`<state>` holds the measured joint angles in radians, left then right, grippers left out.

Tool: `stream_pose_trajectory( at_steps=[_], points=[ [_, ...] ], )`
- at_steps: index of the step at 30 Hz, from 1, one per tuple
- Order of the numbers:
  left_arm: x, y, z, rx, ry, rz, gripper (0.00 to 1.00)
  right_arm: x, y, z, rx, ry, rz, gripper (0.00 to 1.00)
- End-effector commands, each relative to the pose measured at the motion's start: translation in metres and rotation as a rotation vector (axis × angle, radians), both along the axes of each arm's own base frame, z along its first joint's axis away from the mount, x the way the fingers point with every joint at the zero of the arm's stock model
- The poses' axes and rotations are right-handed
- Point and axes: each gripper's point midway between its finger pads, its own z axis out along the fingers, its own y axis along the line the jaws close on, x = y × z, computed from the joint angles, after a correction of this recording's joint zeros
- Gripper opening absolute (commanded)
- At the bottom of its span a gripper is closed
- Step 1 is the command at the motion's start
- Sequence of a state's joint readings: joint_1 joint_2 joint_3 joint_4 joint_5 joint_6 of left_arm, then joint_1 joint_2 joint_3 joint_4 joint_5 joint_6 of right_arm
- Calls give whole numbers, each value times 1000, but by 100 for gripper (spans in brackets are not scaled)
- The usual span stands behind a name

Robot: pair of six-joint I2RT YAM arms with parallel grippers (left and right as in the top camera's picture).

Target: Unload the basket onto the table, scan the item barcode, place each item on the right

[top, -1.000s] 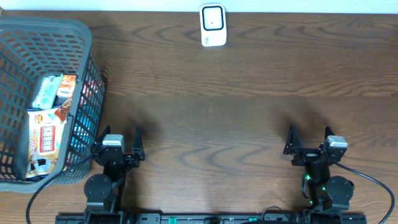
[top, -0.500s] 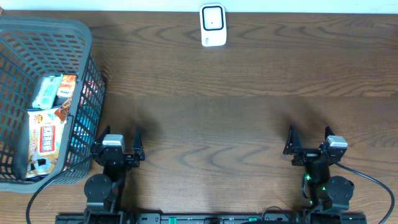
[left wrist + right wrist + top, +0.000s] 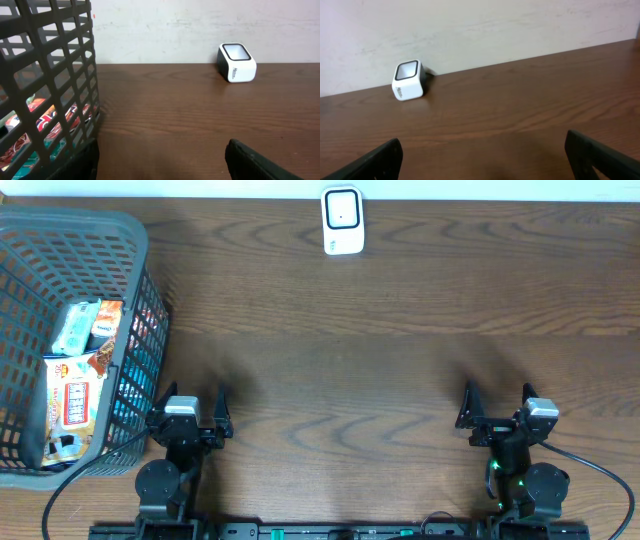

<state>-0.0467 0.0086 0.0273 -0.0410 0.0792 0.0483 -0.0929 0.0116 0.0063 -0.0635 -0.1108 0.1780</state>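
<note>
Snack packets lie in the grey mesh basket (image 3: 142, 242) at the left: an orange and red packet (image 3: 80, 392) and a pale packet (image 3: 82, 326). Through the basket wall (image 3: 55, 75) the left wrist view shows bits of colourful packets (image 3: 46, 118). The white barcode scanner (image 3: 342, 220) stands at the table's far edge, also visible as a small white box (image 3: 237, 62) (image 3: 409, 80). My left gripper (image 3: 190, 404) (image 3: 161, 155) rests open beside the basket's near right corner, holding nothing. My right gripper (image 3: 497, 400) (image 3: 482, 145) rests open at the near right, also holding nothing.
The brown wooden table (image 3: 350, 360) spreads between the grippers and the scanner. A pale wall (image 3: 480, 20) rises behind the far edge. The basket wall stands close to my left finger.
</note>
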Motion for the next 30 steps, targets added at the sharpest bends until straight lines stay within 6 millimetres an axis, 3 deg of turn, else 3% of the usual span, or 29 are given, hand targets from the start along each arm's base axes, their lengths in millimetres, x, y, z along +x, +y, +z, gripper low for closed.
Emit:
stream_pose_trajectory(
  at_steps=[1, 20, 25, 30],
  points=[
    [0, -1, -16, -6, 42, -4, 81, 0, 0, 0, -8, 0, -1, 99],
    [0, -1, -16, -7, 41, -5, 80, 0, 0, 0, -8, 0, -1, 99],
    [-1, -6, -15, -11, 41, -34, 80, 0, 0, 0, -8, 0, -1, 99],
    [-4, -25, -13, -24, 36, -143, 80, 0, 0, 0, -8, 0, -1, 99]
  ],
)
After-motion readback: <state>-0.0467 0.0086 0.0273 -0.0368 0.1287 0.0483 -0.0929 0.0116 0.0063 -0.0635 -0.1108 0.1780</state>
